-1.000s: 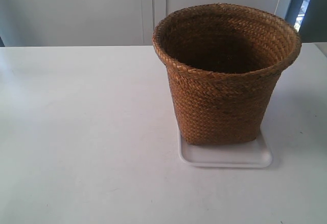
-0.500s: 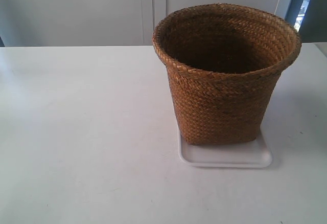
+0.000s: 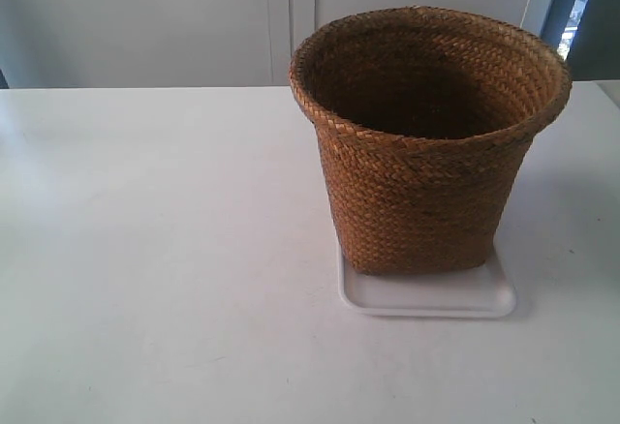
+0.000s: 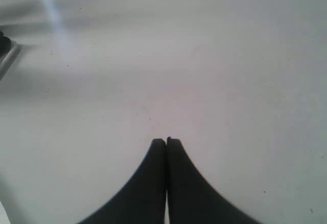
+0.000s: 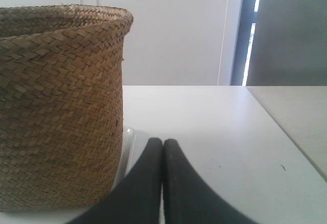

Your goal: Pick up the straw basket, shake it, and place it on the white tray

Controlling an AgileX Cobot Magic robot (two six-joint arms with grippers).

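Inspection finds the straw basket [image 3: 426, 153] standing upright on the white tray [image 3: 426, 298], with its narrower base set within the tray's low rim and its wide flared mouth facing up, dark inside. We record that the tray lies flat on the white desk [image 3: 145, 250], toward the exterior view's right. A strip of tray shows in front of the basket, and a thinner one shows along the side at that view's right. The braided brown weave looks intact on the faces we can see. The left tool [image 4: 166, 141] hangs over a plain stretch of desk, its two dark fingers pressed together tip to tip and gripping nothing. The right tool [image 5: 162, 142] is closed in the same way and is also empty. It sits low over the desk just beside the basket. Its wrist view shows the basket's woven wall close by, with a sliver of the tray's rim between that wall and the fingers, and the fingertips stand apart from the basket. Pale wall panels rise behind the desk.
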